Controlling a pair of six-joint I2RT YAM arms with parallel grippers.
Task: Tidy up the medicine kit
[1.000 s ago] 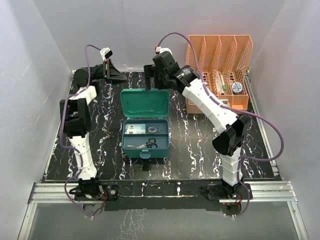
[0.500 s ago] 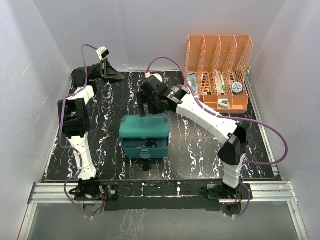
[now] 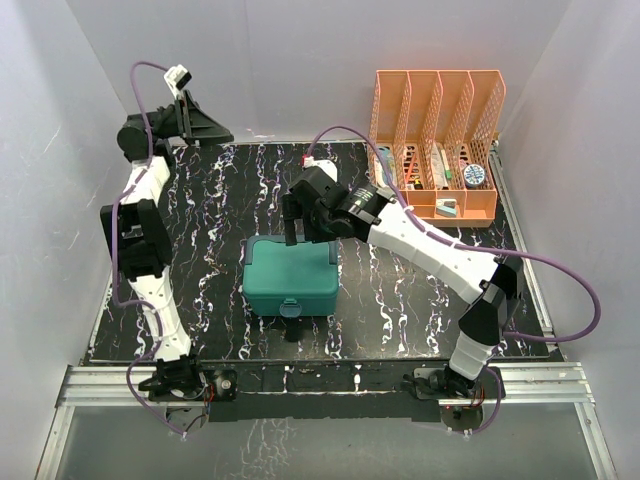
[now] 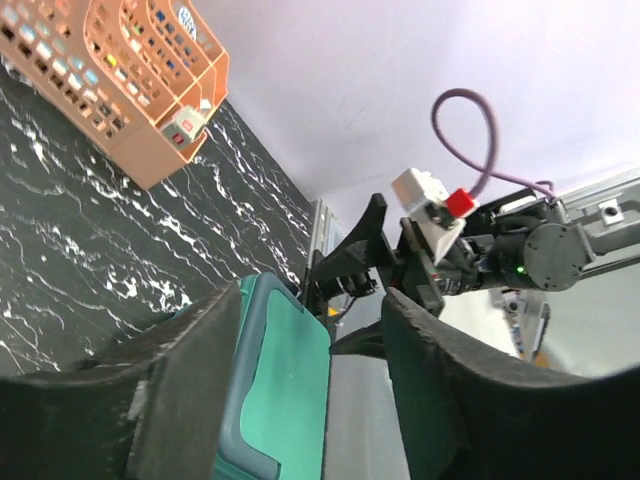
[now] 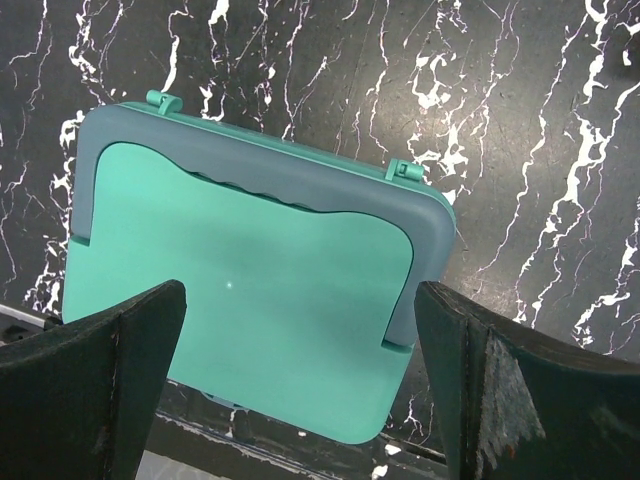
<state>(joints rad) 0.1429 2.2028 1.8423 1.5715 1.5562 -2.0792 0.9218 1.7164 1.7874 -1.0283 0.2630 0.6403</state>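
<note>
Teal-green medicine kit (image 3: 291,277), lid down, rounded corners, small front latch (image 3: 291,308); right gripper (image 3: 291,228) spread above its rear edge, left gripper (image 3: 212,132) spread, raised far-left

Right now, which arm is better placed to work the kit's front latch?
Right. The right gripper, open, hovers over the rear edge of the closed medicine kit; the left gripper is raised at the far left corner.

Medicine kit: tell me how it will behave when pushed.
The medicine kit looks like rigid plastic, so it should stay stiff. Its smooth lid may be slippery to grip. Low and broad on the table, it likely slides rather than tips.
</note>
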